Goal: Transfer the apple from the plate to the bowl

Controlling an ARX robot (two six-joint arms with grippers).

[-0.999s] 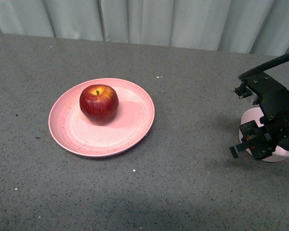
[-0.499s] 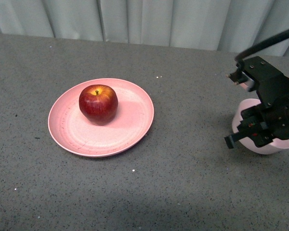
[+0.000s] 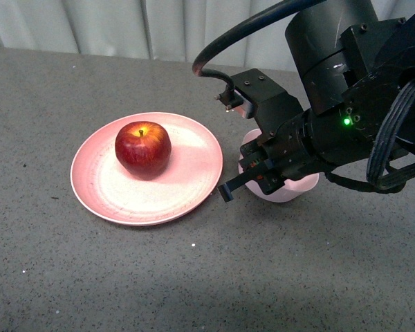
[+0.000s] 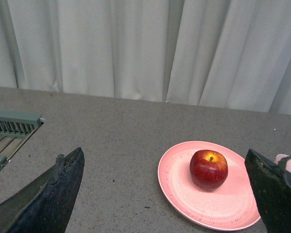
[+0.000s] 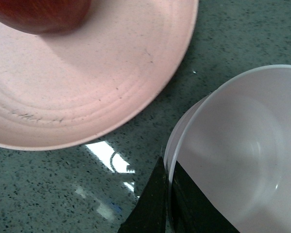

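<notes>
A dark red apple (image 3: 142, 148) (image 4: 209, 169) with a yellow patch at its stem sits on the wide salmon-pink plate (image 3: 111, 192) (image 4: 174, 182) (image 5: 87, 92), left of centre. Only a red slice of the apple (image 5: 39, 14) shows in the right wrist view. Just right of the plate is the small pale pink bowl (image 3: 290, 190) (image 5: 242, 160), its inside empty. My right gripper (image 3: 252, 176) (image 5: 167, 194) is shut on the bowl's rim, one finger outside and one inside. My left gripper (image 4: 167, 194) hangs open, short of the plate, holding nothing.
The grey speckled tabletop (image 3: 194, 277) runs back to a pale curtain (image 3: 159, 28). A grey slatted rack (image 4: 9, 128) stands at the edge of the left wrist view. My right arm's bulky body (image 3: 353, 90) fills the space above and right of the bowl.
My right gripper has carried the bowl leftward from the table's right edge to just beside the plate. The apple and plate have stayed put.
</notes>
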